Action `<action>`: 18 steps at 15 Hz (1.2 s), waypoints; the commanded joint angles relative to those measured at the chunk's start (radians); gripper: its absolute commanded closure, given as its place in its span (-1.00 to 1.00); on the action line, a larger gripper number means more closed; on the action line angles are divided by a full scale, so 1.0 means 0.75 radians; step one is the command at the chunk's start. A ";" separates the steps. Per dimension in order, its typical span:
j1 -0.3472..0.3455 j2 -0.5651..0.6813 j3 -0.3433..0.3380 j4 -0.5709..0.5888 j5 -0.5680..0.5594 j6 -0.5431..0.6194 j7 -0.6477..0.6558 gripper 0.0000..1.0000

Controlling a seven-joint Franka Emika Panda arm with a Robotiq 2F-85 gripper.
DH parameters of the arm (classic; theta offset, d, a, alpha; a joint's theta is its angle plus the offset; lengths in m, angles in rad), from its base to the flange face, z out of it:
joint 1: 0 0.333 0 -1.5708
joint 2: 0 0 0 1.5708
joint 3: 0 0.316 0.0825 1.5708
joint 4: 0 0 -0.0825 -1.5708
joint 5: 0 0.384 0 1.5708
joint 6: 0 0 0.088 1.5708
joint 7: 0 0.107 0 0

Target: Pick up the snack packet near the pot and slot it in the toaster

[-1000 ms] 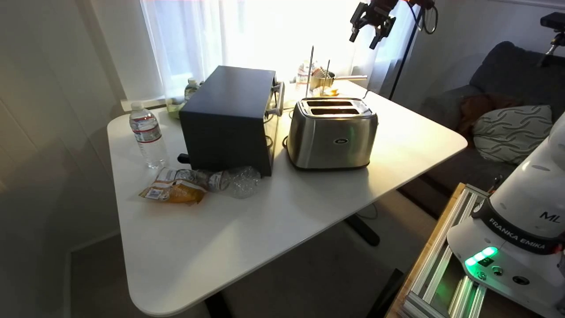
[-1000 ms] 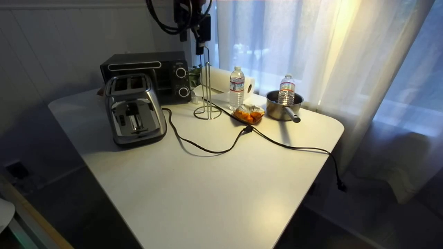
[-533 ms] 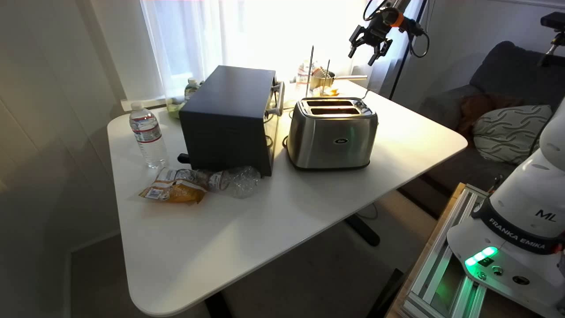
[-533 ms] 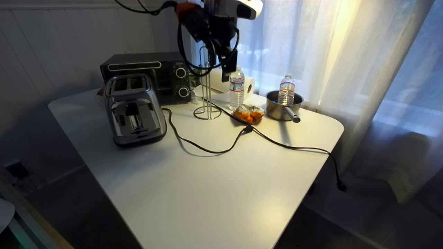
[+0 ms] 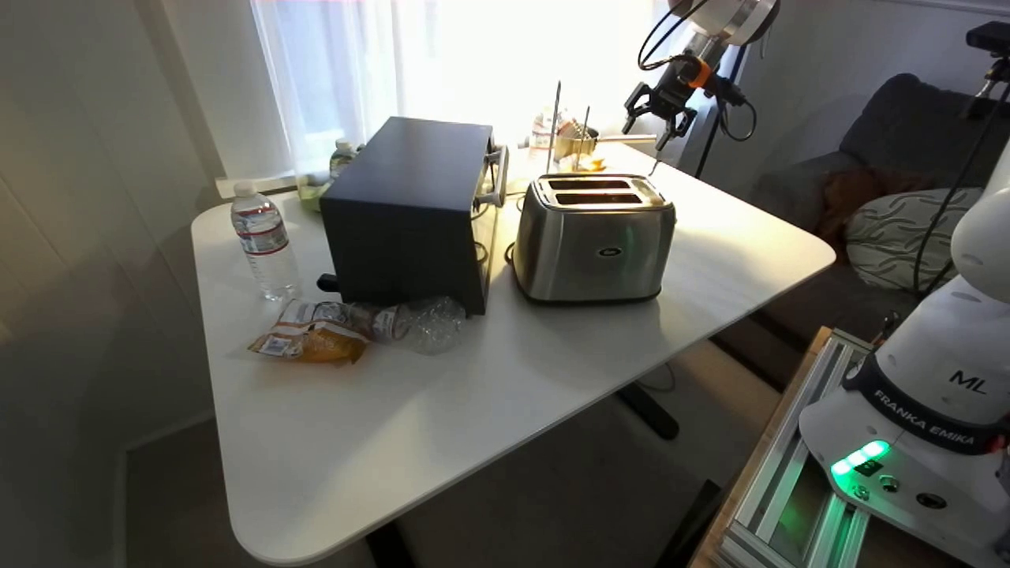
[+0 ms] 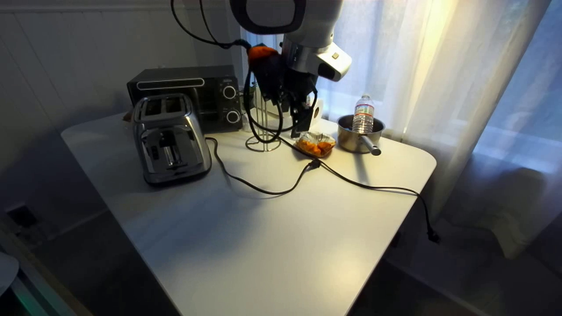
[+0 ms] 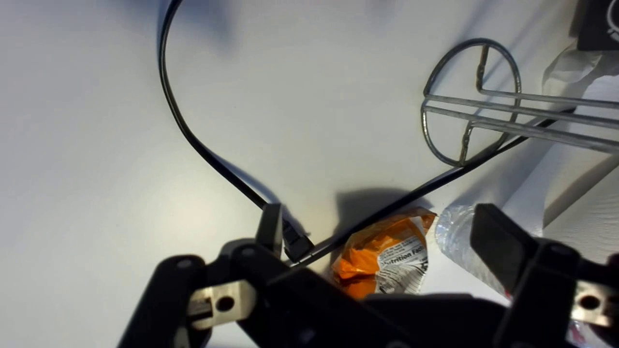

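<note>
The crinkly orange-brown snack packet lies on the white table beside the steel pot, which holds a bottle. In the wrist view the packet shows a white nutrition label; its lower part is hidden by the gripper body. My gripper is open and empty, its fingers on either side of the packet in that view. In an exterior view the gripper hangs above the table, apart from it. The silver two-slot toaster stands upright beside the black oven, its slots empty; it also shows in an exterior view.
A wire stand and a clear bottle are close to the packet. A black cable runs past the packet's near side. A black oven stands beside the toaster. Another yellow-orange packet lies by clear wrappers.
The arm has come further into view. My open gripper has moved down towards the table near the packet and pot. It now covers the bottle behind the packet in an exterior view.
</note>
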 commanded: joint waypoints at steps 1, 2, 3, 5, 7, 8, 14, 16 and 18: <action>-0.035 0.023 0.030 0.016 -0.013 0.000 0.009 -1.00; -0.041 0.040 0.033 0.027 -0.013 0.000 0.010 -1.00; -0.044 0.051 0.035 0.036 -0.014 0.000 0.011 -1.00; -0.044 0.054 0.037 0.044 -0.014 -0.001 0.015 -1.00; -0.056 0.090 0.044 0.077 0.010 -0.013 0.022 -1.00; -0.069 0.111 0.050 0.091 0.032 -0.051 0.045 -1.00; -0.165 0.262 0.114 0.191 0.211 -0.043 0.015 -1.00; -0.196 0.307 0.139 0.236 0.288 -0.051 -0.002 -1.00; -0.213 0.349 0.152 0.282 0.345 -0.050 0.003 -1.00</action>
